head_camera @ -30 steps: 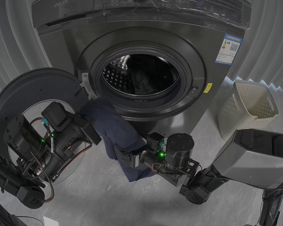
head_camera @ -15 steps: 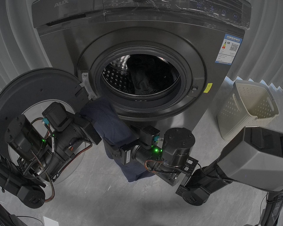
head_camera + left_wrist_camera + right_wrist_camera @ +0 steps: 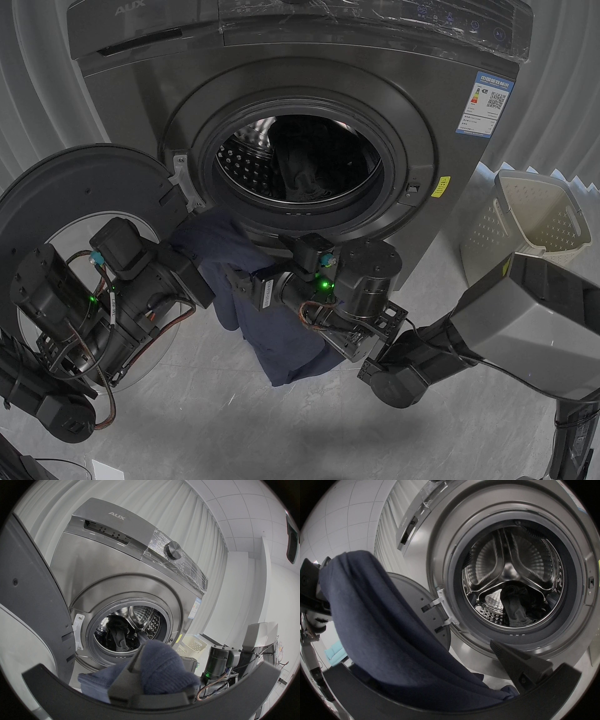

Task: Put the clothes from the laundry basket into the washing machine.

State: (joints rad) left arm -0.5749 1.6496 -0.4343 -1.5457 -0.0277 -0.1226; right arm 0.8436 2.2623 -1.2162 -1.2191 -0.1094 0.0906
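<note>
The washing machine [image 3: 350, 75] stands beyond both grippers, its round door [image 3: 81, 181] swung fully open on the outer side of the left gripper [image 3: 187, 265]. The head view takes in the cream perforated laundry basket [image 3: 500, 250], which stands on the floor well to the outer side of the right gripper [image 3: 240, 284], against the machine's corner. The right wrist view looks straight into the drum [image 3: 515, 573], with its raised ribs and perforated wall, ahead of that gripper. Dark clothes [image 3: 518, 608] lie at the bottom of the drum. The left wrist view shows the control knob [image 3: 173, 550] and clear film [image 3: 190, 570] over the panel, high above the left gripper. A navy garment [image 3: 275, 331], soft and finely knit, is outside the machine. One end is clenched in the left gripper below the door opening, and the rest hangs toward the floor. The right gripper is released, one finger [image 3: 518, 667] standing wide, and the cloth lies across it. A blue-edged printed label [image 3: 484, 103] and a small yellow sticker [image 3: 440, 186] sit on the front panel.
</note>
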